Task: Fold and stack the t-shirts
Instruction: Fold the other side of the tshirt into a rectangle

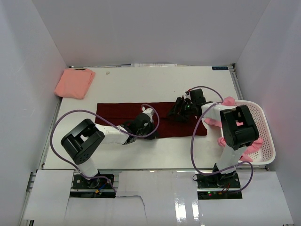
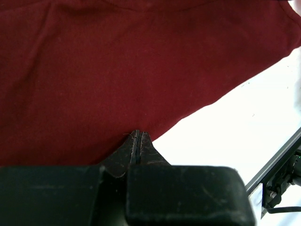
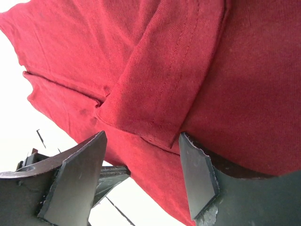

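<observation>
Now seemingly mid-fold on the maroon t-shirt [image 1: 117, 115] lying flat on the desk [image 1: 155, 84], left claw [image 2: 137, 141] clenched on its near hem, right claw [image 3: 142, 139] released astride a sleeve, next needing a matching pinch.

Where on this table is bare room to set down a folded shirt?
Bare: the white table's far strip, between the flat dark maroon t-shirt and back wall, right of the folded salmon t-shirt. Crowded: beside the white mesh basket.

Top: high behind me, looking down, far off.
My wrists: facing down, very near.
Shared by all: maroon shirt [image 1: 117, 115].
</observation>
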{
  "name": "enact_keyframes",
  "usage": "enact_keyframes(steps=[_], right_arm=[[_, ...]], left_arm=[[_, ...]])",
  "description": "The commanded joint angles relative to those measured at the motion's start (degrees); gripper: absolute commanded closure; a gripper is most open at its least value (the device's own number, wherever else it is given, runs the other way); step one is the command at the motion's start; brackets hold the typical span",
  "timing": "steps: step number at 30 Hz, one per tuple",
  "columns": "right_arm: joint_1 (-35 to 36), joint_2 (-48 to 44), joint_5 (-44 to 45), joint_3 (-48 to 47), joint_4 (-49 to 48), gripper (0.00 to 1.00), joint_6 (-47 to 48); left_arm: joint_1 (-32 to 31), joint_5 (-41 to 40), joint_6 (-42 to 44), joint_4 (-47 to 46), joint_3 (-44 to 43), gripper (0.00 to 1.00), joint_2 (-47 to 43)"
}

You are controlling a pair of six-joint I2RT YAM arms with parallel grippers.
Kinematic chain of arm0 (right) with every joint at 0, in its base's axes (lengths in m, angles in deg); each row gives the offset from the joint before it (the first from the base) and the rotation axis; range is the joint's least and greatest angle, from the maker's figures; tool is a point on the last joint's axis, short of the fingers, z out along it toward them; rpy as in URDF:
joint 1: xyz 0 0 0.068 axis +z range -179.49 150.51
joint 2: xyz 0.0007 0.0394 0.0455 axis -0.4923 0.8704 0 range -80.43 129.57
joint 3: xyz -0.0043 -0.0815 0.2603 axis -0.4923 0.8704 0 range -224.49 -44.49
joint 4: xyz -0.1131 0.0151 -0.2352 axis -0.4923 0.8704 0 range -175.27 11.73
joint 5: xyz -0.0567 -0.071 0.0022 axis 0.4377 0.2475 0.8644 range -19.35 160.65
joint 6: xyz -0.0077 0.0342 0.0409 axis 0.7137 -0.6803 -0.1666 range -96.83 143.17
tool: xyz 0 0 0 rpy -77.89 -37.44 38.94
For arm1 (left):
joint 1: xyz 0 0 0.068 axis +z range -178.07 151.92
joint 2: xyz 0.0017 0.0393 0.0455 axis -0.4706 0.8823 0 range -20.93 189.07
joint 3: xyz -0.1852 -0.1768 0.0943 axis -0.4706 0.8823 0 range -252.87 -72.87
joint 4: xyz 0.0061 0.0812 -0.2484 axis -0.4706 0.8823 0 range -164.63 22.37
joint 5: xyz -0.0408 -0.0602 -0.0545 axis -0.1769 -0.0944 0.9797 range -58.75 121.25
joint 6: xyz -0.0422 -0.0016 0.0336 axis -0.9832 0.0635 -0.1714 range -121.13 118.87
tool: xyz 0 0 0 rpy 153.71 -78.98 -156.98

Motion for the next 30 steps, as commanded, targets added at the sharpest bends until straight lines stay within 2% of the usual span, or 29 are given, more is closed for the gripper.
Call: enact_keyframes(steps=[1,9,15,20,27,30], right_arm=[[0.0,2.0,1.2,-2.1,-0.5,0.30,0.4],[0.1,3.4,0.1,-4.8,-0.6,0.29,-1.0],[0.2,6.5,-1.8,-10.4,-0.5,0.28,-2.8],[0.3,11.4,-5.5,-19.2,-3.9,0.28,-8.2],[0.0,17.8,-10.5,-35.7,-2.8,0.28,-14.8],[-0.2,19.1,-10.9,-40.1,-2.7,0.28,-16.3]], left_arm=[[0.1,1.4,0.5,-1.4,-0.1,1.00,0.1],[0.1,1.5,0.7,-1.4,0.2,1.00,1.3],[0.1,1.4,1.0,-1.3,0.4,1.00,1.0],[0.1,1.4,1.0,-1.4,0.7,1.00,0.5],[0.1,1.4,1.1,-1.3,0.5,1.00,0.4],[0.2,1.5,1.1,-1.3,0.5,1.00,0.2]])
